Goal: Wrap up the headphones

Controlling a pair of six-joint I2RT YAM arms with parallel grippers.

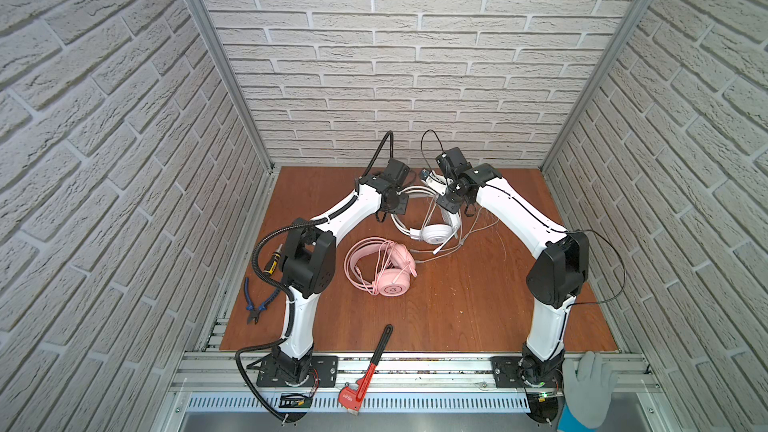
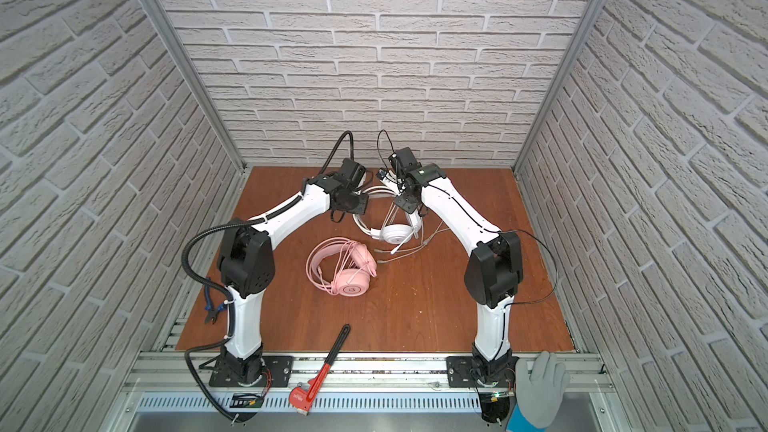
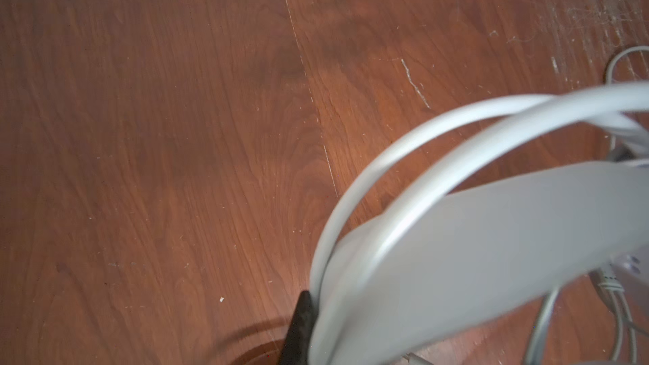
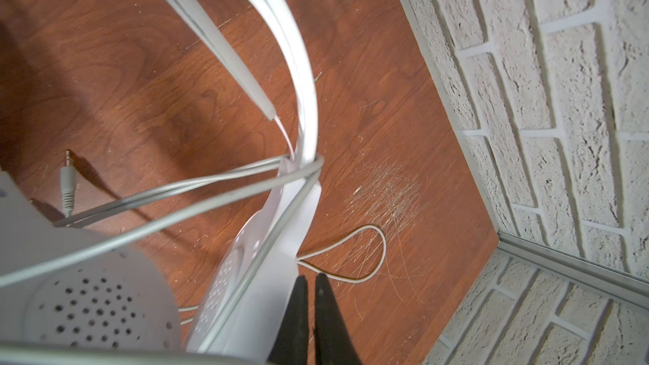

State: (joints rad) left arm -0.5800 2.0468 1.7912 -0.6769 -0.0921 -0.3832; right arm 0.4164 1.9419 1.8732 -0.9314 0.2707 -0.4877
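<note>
Jaws: left gripper (image 3: 307,305) is closed on the thin band of the white headset (image 1: 436,234), with 1 black finger showing and the other hidden behind the band; right gripper (image 4: 312,296) has its 2 fingers together, with a hairline gap and nothing between them.
Pliers (image 1: 255,301): blue-handled, flat at the left edge of the table (image 1: 457,305), beside the left arm.
Wrench (image 1: 370,367): red and black, lying across the table's front edge onto the metal rail.
Pink headset (image 1: 392,280): flat near the middle of the table, its pink cable draped over band and earcups.
White headset: behind and right of the pink one, band raised between the 2 wrists, earcup low.
Grey cable (image 4: 385,245): 2 strands cross the white band; 1 loop lies on the table just beyond the right fingertips.
Plug (image 4: 67,180): resting on the wood.
Glove (image 1: 590,388): grey, on the front rail beside the right arm's base.
</note>
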